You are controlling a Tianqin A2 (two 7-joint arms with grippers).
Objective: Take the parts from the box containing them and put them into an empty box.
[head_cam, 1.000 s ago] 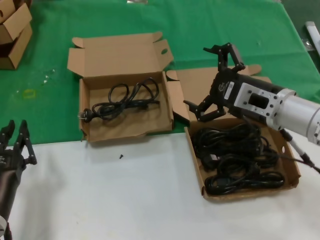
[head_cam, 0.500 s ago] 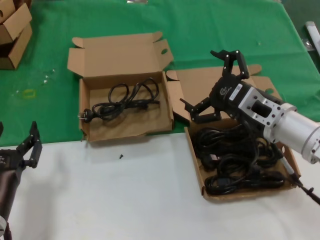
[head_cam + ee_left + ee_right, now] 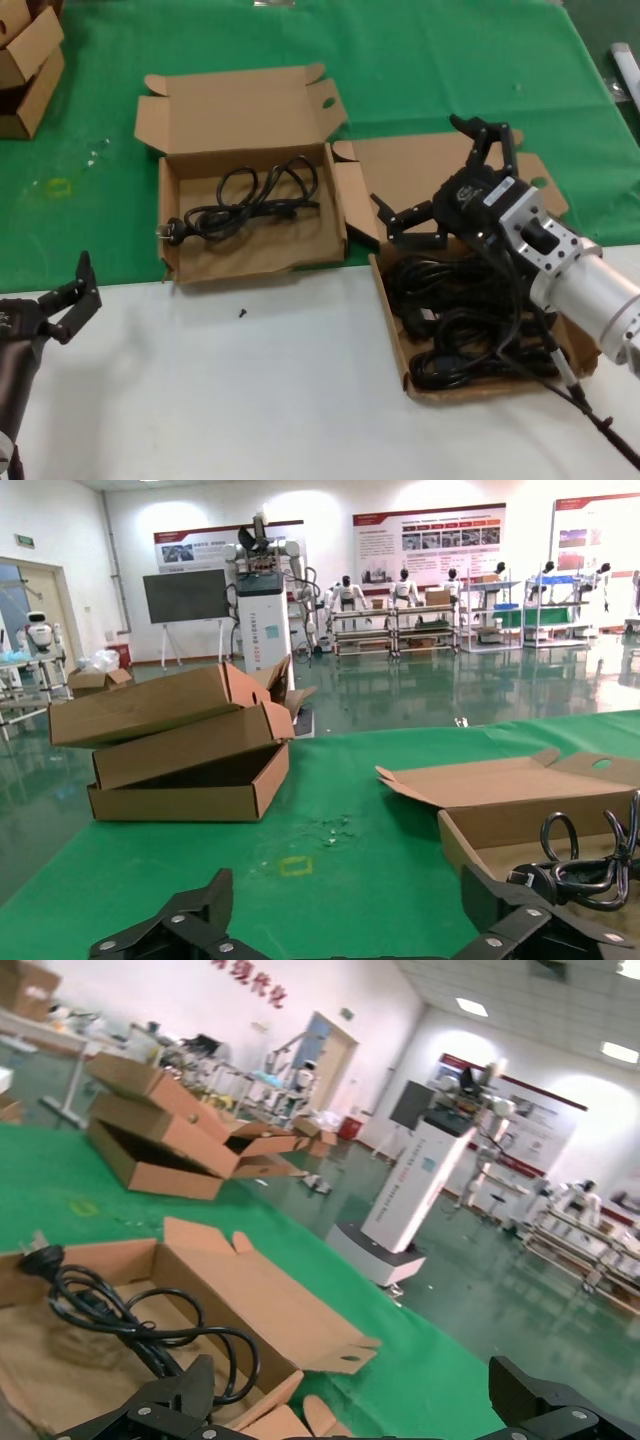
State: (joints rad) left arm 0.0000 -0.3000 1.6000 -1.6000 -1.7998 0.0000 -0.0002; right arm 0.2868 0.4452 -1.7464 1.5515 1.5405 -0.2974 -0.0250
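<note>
The box containing the parts [image 3: 392,335] lies at the right on the white table, filled with several black coiled power cords [image 3: 470,320]. The other box [image 3: 260,262] stands to its left with its lid up and holds one cord [image 3: 250,200]. My right gripper [image 3: 440,180] is open and empty, hovering over the far end of the full box and its flat lid. In the right wrist view my right gripper [image 3: 355,1410] faces the left box [image 3: 260,1300] and its cord [image 3: 130,1320]. My left gripper [image 3: 75,300] is open and empty at the table's left edge, and it shows open in the left wrist view [image 3: 350,925].
Small stacked cartons [image 3: 25,60] sit at the far left on the green cloth and also show in the left wrist view [image 3: 180,740]. A tiny black bit [image 3: 242,313] lies on the white table [image 3: 250,400] in front of the left box.
My right gripper has moved to the right and slightly down, over the full box's far end, still open and empty. My left gripper has opened.
</note>
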